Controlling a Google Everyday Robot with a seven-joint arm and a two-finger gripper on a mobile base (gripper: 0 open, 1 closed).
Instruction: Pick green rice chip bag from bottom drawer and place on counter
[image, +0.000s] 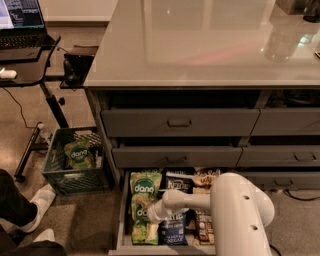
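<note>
Down in the open bottom drawer (123, 215): the end effector (151, 214), at the tip of the white arm (240, 215), low over the left-hand row of bags. Cannot tell how far open it is, nor whether it is clamped on anything. Possibly touching the pouch beneath, though too dim there to be sure.

Aimed, by the look of it, at the green chip bag (138, 206): light green, crinkly, middle one of a row of several alike. Another green bag (146, 183) just behind it toward the cabinet, a third (145, 232) in front. Just beside these on the right, blue chip bags (178, 183), then a brown bag (202, 179).

Expect next to no weight: thin film, puffed with air, soft all over, brittle chips inside. Likely to skid under a flat press and to crumple under a hard squeeze. Best pinched at a sealed edge or a raised fold near the top seam, not clamped across the belly. Lift straight up, gently, to avoid dragging overlapping neighbours along or catching the drawer front.

Not yet done: carrying it up past the upper drawers (179, 122) and setting it on the table (200, 50), broad, glossy, well above.

Off to the left on the floor, a green crate (55, 175) with one more green pouch (78, 154) inside.
</note>
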